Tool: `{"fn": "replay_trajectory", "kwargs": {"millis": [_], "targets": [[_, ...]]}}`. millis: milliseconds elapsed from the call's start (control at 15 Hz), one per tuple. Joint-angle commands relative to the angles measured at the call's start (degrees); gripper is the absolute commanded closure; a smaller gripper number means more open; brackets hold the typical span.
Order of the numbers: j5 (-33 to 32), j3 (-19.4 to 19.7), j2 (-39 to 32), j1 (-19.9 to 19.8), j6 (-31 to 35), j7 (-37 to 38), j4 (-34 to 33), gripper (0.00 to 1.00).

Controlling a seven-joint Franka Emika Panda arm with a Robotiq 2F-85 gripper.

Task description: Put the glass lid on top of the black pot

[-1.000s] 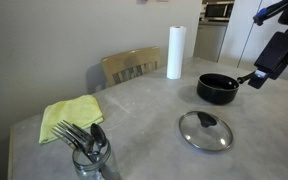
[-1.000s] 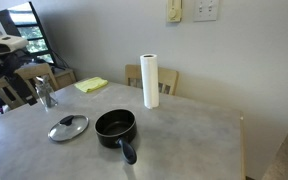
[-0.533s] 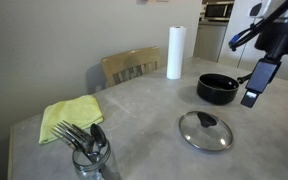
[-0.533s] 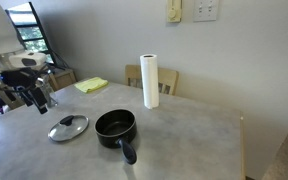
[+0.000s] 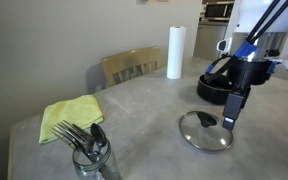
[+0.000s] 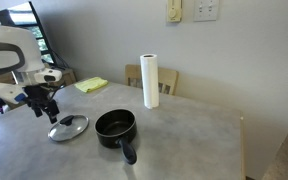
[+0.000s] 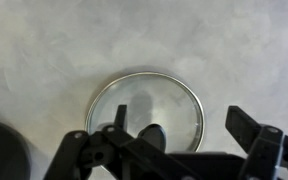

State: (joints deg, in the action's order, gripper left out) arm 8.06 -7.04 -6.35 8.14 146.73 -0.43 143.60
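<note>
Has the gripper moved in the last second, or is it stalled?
Yes. The gripper has swung in from beside the pot and come down toward the table. It now hangs open just above the lid.

On my bench (image 5: 134,115) I see a white paper-towel roll (image 5: 174,52) standing upright near a wooden chair (image 5: 131,66), a yellow cloth (image 5: 69,117), and a jar of forks (image 5: 89,150) just beside it.

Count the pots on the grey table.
1: the small round black pot with a long handle, beside the round glass lid. No other appears hidden.
</note>
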Motion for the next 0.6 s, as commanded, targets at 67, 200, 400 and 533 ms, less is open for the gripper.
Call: {"fn": "replay_trajectory", "kwargs": {"millis": [67,200,400,533], "targets": [[-1.9,0.0,-0.8,-0.3,1.6,1.3,0.3,0.0],[-2.2,0.0,-2.5,-0.4,3.1,1.3,-0.5,0.0],[-1.3,-0.1,-4.9,-0.7,5.3,0.3,-1.9,0.0],[-2.0,0.2,-7.0,-0.7,7.9,1.2,-3.1,0.0]]}}
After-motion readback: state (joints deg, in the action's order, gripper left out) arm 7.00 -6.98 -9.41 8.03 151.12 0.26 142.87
